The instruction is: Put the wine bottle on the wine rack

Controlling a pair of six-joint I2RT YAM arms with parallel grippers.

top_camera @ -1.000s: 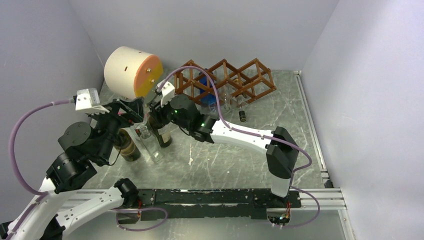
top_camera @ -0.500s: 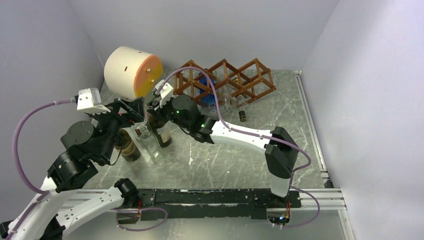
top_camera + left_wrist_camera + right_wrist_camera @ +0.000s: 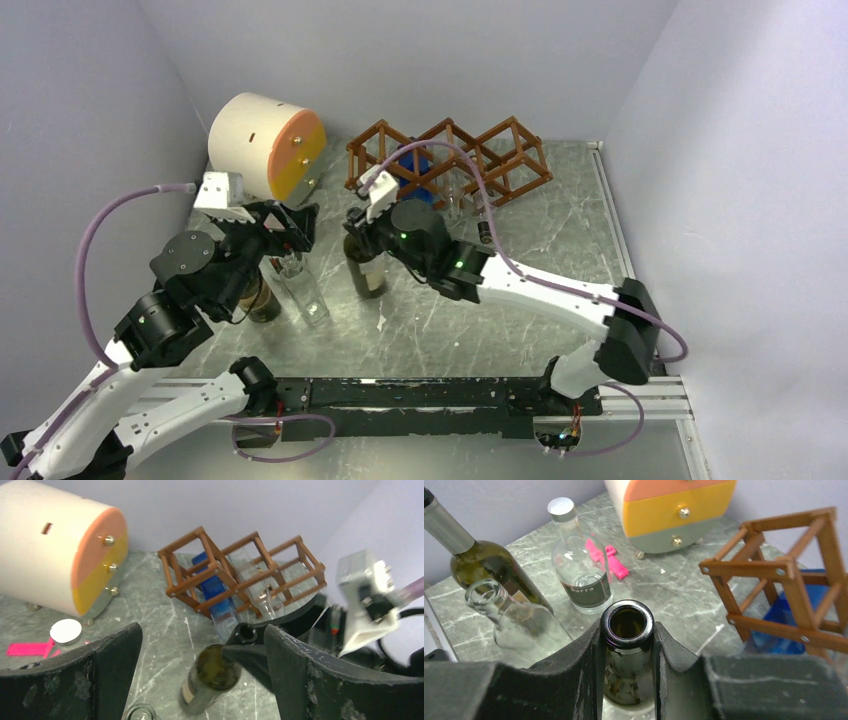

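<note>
Bottle is caught by its neck in the right pincer, whose two pads are clamped on either side of the glass just under the open mouth. Its long axis runs close to vertical, the body hanging straight down below the pincer towards the surface; whether its base touches cannot be told. The rack lies beyond this pincer and off to its right, near but apart from the bottle, its cells opening sideways. So the coming move, as I judge it, turns on tipping the bottle from upright to lying flat, then feeding it lengthwise into a free cell. A blue thing fills the cell nearest the pincer, and clear glass shows in the middle. The right arm is plainly the nearer one. The left pincer hangs with its pads wide apart, holding nothing, to the left of the bottle above a clear bottle.
</note>
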